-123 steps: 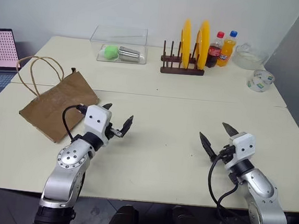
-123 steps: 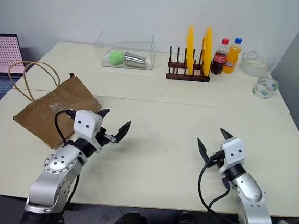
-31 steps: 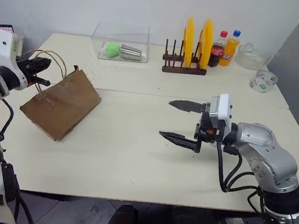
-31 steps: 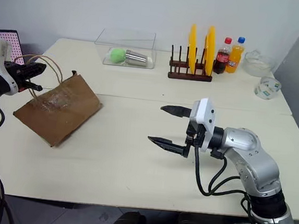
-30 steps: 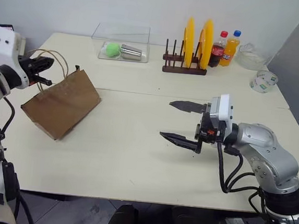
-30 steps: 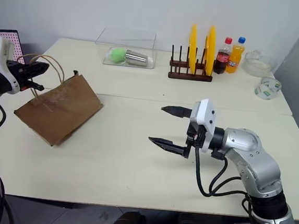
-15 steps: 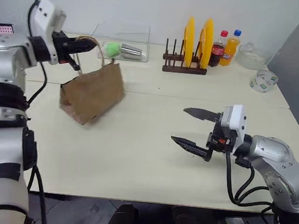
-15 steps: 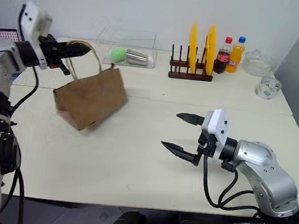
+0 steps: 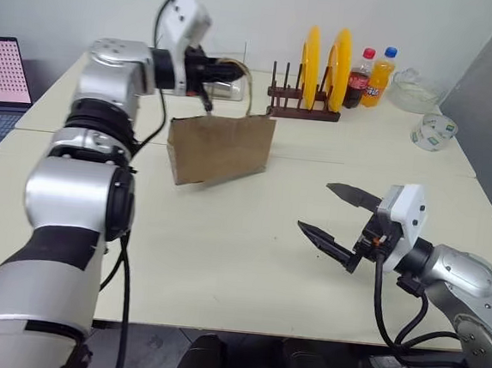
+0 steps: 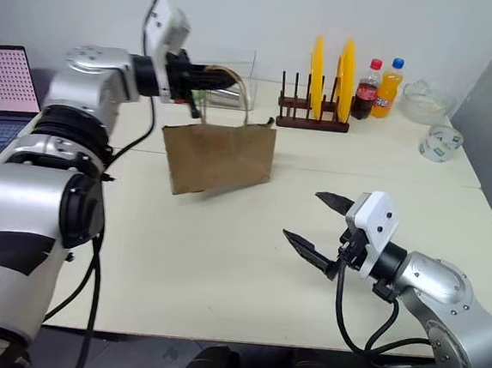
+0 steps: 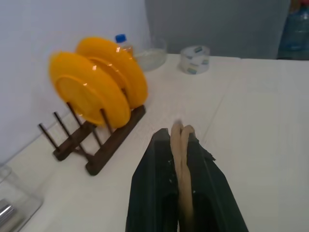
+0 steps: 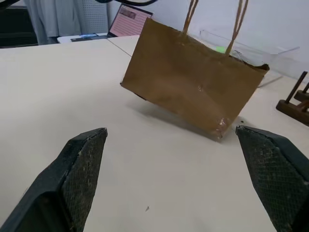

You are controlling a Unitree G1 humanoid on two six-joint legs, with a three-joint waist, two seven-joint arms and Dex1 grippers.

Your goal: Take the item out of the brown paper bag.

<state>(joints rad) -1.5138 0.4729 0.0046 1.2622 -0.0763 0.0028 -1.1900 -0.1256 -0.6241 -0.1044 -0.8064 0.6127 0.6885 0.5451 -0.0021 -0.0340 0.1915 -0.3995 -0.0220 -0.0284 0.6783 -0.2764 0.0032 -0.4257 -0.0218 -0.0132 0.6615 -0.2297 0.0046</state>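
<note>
My left claw [image 9: 230, 72] is clenched on the cord handles [image 11: 181, 159] of the brown paper bag [image 9: 221, 147], which hangs above the table [image 9: 222, 259]. My right claw [image 9: 339, 220] gapes wide, near the bag. The item is unseen, presumably inside; extraction remains.

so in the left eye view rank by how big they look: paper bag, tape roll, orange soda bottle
1. brown paper bag, clearly largest
2. and 3. orange soda bottle and tape roll: the bottle is taller, the roll wider; too close to rank.

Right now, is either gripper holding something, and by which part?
The left gripper holds the creased brown paper bag by its tan cord handles. The right gripper is open, holding nothing.
</note>
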